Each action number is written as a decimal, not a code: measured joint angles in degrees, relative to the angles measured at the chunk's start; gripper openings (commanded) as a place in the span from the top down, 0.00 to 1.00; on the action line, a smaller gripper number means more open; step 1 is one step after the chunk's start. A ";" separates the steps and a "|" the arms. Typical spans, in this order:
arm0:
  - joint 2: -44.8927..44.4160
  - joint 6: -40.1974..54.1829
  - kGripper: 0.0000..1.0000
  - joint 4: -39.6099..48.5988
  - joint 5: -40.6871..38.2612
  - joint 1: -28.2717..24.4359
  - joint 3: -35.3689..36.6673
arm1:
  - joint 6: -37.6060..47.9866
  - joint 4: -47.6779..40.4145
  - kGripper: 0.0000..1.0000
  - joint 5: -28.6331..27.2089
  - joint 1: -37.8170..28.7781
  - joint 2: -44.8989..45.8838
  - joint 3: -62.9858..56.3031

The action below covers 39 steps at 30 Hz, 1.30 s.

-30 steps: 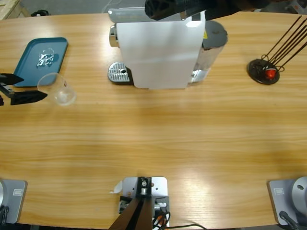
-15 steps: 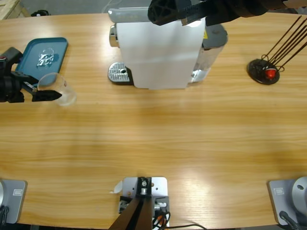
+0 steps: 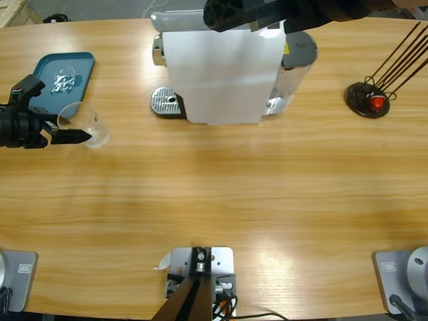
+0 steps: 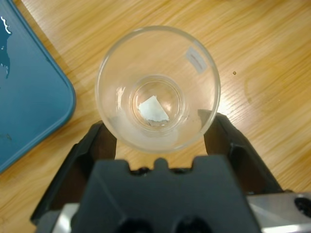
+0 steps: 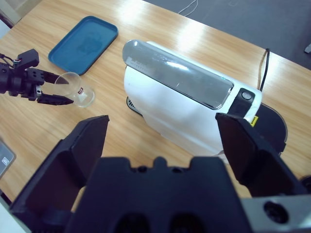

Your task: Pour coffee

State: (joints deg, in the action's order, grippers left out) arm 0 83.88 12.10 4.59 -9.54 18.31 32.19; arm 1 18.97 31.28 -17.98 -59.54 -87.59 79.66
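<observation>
A clear glass cup stands on the table left of the white coffee machine. My left gripper comes in from the left edge and is open, one jaw on each side of the cup. No coffee shows in the cup; only a white label is visible through its base. My right gripper hovers above the machine, open wide and holding nothing. From the right wrist view, the cup and the left gripper appear small at the left.
A blue tray with shiny wet patches lies just behind the cup. The machine's metal drip grate faces left. A black wire capsule stand holding a red capsule is at the right.
My left gripper has moved right from the table's edge until its jaws straddle the cup, which shifted slightly right. The right gripper has barely moved.
</observation>
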 measured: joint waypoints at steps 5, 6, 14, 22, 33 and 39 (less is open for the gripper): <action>0.01 0.00 0.00 -0.33 0.00 0.00 -0.06 | 0.06 -0.24 0.00 0.00 0.00 -0.24 0.00; 0.01 0.00 0.00 -0.41 0.00 0.00 -0.06 | 0.06 -0.27 0.00 0.00 0.00 -0.24 0.00; -0.34 0.00 0.00 -1.93 -0.30 0.00 -0.22 | 0.78 -0.47 0.00 0.00 0.00 -0.25 -0.24; -0.18 0.00 0.04 -5.55 -1.09 0.00 -0.81 | 1.02 -1.23 0.00 0.26 0.00 -0.27 -1.26; 0.99 -0.05 0.47 -7.75 -1.96 0.00 -2.45 | 1.03 -1.30 0.00 1.07 0.00 -0.47 -1.31; 0.98 0.16 0.46 -7.88 -2.26 0.00 -2.46 | 1.03 -1.32 0.00 1.08 0.00 -0.51 -1.32</action>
State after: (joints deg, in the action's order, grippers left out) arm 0 84.86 12.26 -3.30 -11.80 18.31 29.73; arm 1 19.99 29.96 -16.91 -59.54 -88.10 78.34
